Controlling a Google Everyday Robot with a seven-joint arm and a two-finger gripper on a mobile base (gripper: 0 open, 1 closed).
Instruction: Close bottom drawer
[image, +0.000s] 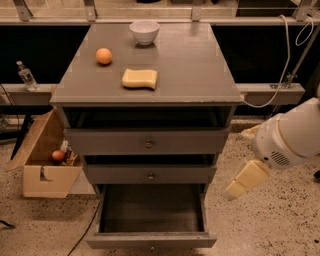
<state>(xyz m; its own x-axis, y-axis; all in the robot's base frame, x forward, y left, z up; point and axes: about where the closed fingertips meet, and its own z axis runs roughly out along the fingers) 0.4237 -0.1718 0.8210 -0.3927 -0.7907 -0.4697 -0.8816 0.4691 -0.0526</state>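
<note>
Grey bottom drawer (150, 215) sits pulled far out, lowest in the desk (150, 80).
Tool (239, 186) hangs beside the drawer's right side, apart from it; it is spread wide open. Drawer looks stiff, empty, likely light on its runners; a flat push mid-front should slide it straight.

- A speckled floor (280, 225) is seen beneath a grey cabinet (200, 75).
- A cardboard box (45, 172) is set at its left.
- The gripper (239, 186) is held low at its right.
</note>
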